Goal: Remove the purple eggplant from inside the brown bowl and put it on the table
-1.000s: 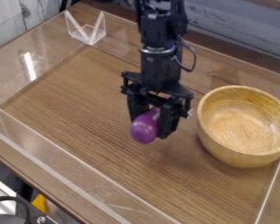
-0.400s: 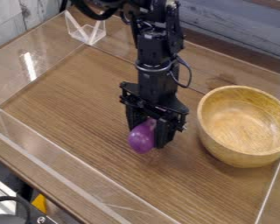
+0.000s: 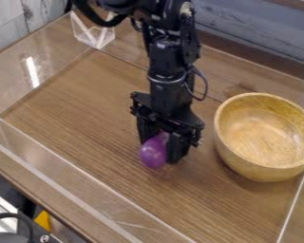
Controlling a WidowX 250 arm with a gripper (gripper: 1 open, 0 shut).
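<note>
The purple eggplant hangs between the black fingers of my gripper, which points straight down and is shut on it. Its bulbous end sits at or just above the table; contact I cannot tell. The brown bowl stands to the right of the gripper, a short gap away, and its inside shows only bare wood grain. The arm rises from the gripper toward the top of the view.
Clear acrylic walls run along the table's left and front edges. A small clear acrylic stand sits at the back left. Open wood surface stretches to the left of the gripper.
The gripper has sunk with the eggplant still in it, bringing the eggplant down close to the tabletop. The bowl has not moved.
</note>
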